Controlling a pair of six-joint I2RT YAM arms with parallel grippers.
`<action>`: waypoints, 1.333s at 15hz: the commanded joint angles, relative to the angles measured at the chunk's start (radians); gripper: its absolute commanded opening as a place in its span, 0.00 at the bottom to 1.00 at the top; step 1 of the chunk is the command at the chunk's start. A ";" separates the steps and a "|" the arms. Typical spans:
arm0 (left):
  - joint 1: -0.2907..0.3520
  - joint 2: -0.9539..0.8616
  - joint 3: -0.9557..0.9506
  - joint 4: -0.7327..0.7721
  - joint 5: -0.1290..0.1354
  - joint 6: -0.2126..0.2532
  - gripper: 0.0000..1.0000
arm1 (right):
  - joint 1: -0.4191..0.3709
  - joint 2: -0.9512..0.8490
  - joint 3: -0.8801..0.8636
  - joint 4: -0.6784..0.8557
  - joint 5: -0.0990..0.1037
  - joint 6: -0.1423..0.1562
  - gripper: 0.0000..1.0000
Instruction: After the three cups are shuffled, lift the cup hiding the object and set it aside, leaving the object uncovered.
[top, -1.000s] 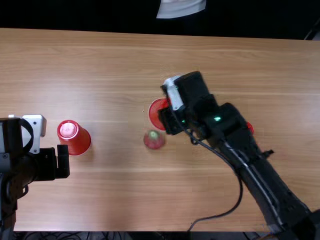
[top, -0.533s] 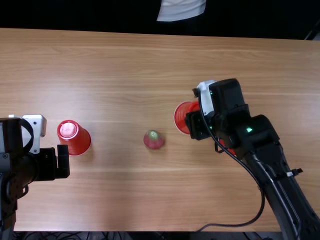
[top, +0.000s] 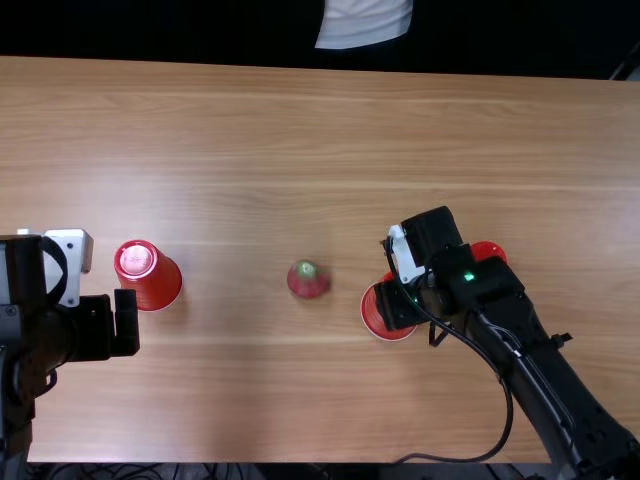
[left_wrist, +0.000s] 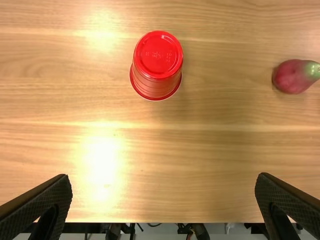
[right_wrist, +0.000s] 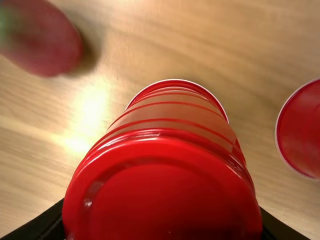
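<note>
A small red fruit with a green tip (top: 307, 279) lies uncovered on the table's middle and appears blurred in the right wrist view (right_wrist: 37, 42). Just right of it and nearer the front edge, my right gripper (top: 397, 298) is shut on a red cup (top: 385, 312), base toward the wrist camera (right_wrist: 165, 190). I cannot tell whether its rim touches the wood. A second red cup (top: 146, 272) stands upside down at the left (left_wrist: 156, 65). My left gripper (top: 125, 322) rests open beside it (left_wrist: 160, 220). A third red cup (top: 490, 253) peeks out behind the right arm (right_wrist: 301, 131).
The light wooden table (top: 300, 130) stretches bare across its far half. A black cable (top: 470, 420) trails from the right arm near the front edge.
My right arm carried the red cup from just beyond the fruit rightward, then down toward the front edge. The fruit, the left cup and the left arm stayed put.
</note>
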 joint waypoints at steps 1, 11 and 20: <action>-0.008 0.031 -0.012 0.005 -0.006 0.002 1.00 | 0.008 0.002 -0.024 0.003 0.005 0.003 0.21; -0.008 0.037 -0.012 0.005 -0.005 0.001 1.00 | 0.004 -0.076 0.049 0.003 0.003 0.010 1.00; -0.006 0.023 -0.015 0.007 0.006 0.006 1.00 | -0.234 -0.384 0.119 -0.068 0.012 -0.050 1.00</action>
